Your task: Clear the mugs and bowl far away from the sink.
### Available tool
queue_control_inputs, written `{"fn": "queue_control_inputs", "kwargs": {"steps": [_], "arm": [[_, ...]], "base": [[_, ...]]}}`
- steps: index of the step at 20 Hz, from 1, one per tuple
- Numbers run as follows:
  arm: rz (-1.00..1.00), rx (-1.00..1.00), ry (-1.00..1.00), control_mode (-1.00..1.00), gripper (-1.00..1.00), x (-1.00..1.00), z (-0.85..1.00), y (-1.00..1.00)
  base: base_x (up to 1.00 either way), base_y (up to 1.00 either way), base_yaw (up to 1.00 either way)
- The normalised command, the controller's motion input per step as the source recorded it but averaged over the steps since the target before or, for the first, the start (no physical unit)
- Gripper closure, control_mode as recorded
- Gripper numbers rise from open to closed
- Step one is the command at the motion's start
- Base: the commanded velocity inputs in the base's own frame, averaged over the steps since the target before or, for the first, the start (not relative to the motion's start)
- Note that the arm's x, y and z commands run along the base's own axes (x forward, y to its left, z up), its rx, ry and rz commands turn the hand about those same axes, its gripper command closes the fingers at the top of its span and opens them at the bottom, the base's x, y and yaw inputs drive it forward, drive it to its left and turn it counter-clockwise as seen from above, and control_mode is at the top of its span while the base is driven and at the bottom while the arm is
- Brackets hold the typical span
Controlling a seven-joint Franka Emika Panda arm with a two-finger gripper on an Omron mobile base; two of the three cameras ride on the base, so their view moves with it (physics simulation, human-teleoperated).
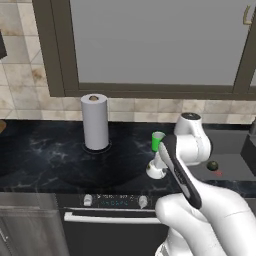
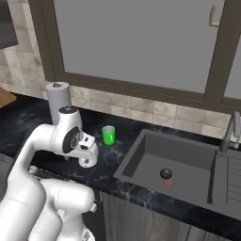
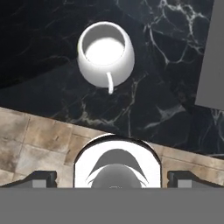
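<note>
White cup [image 3: 105,52] sits below the gripper [image 3: 112,179]; jaws open, empty. Approach step: descend next and grip its rim.

Small squat white round vessel [image 1: 155,170]: largely hidden behind the white arm in both base views, only its low edge showing
Metal faucet [image 2: 229,132]: cut off at the right edge
Two small items in the dark grey sink basin [image 2: 183,164], one dark round, one red: too small to identify
</note>
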Motion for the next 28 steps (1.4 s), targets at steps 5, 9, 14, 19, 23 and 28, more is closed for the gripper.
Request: {"fn": "queue_control_inputs", "kwargs": {"steps": [5, 9, 14, 19, 23, 28], "arm": [[0.02, -0.01, 0.02, -1.0, -1.0, 0.29, -0.14, 0.0], [0.1, 0.0, 0.08, -1.0, -1.0, 0.27, -0.24, 0.0], [0.15, 0.0, 0.1, -1.0, -1.0, 0.25, -0.29, 0.0], [0.14, 0.0, 0.05, -1.0, -1.0, 0.1, -0.2, 0.0], [0.08, 0.0, 0.02, -1.0, -1.0, 0.1, -0.16, 0.0], [-0.02, 0.0, 0.0, -1.0, -1.0, 0.02, -0.14, 0.02]], "base": [[0.0, 0.0, 0.0], [0.0, 0.0, 0.0], [0.0, 0.0, 0.0], [0.0, 0.0, 0.0], [0.0, 0.0, 0.0], [0.0, 0.0, 0.0]]}}
